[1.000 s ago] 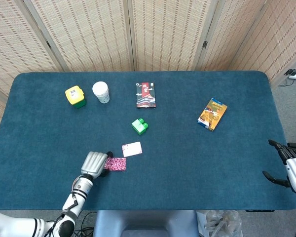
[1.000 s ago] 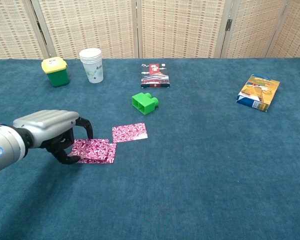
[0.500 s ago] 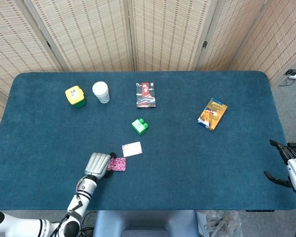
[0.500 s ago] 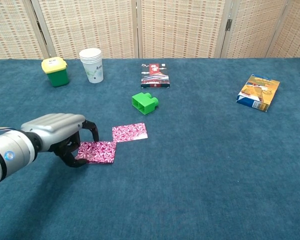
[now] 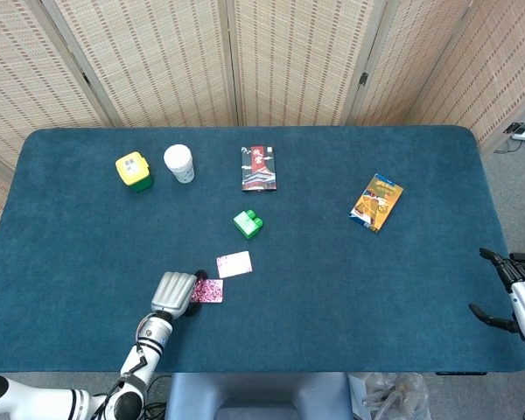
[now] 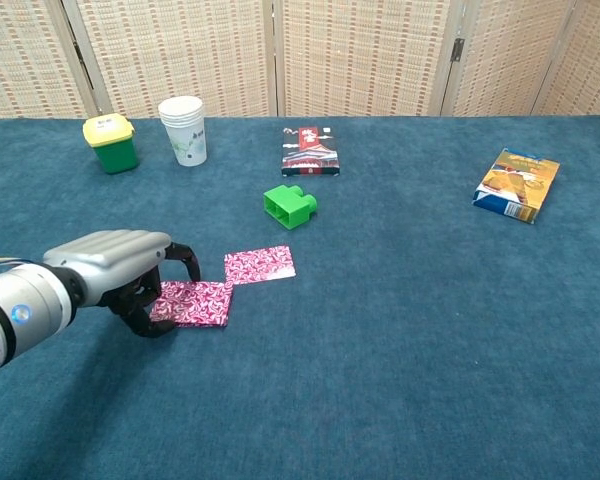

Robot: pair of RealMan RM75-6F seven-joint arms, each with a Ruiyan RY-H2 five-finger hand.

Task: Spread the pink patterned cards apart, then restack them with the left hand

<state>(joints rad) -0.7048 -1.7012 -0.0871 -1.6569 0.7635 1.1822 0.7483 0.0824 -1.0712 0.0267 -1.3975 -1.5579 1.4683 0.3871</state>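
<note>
Three pink patterned cards lie near the table's front left. The paler card (image 5: 234,263) (image 6: 260,264) lies flat on the cloth. The two darker cards sit stacked just below and left of it, their corners almost meeting. My left hand (image 5: 175,290) (image 6: 120,270) is curled over the darker cards' left edge, with fingers above and thumb below, and pinches them. My right hand (image 5: 518,302) hangs off the table's right edge with fingers apart and nothing in it; the chest view does not show it.
A green block (image 5: 248,223) (image 6: 290,205) stands just behind the cards. Further back are a paper cup (image 5: 179,164), a yellow-lidded green pot (image 5: 134,171) and a red box (image 5: 259,168). A snack packet (image 5: 376,202) lies at the right.
My left hand has slid slightly right. The right hand has barely moved.
</note>
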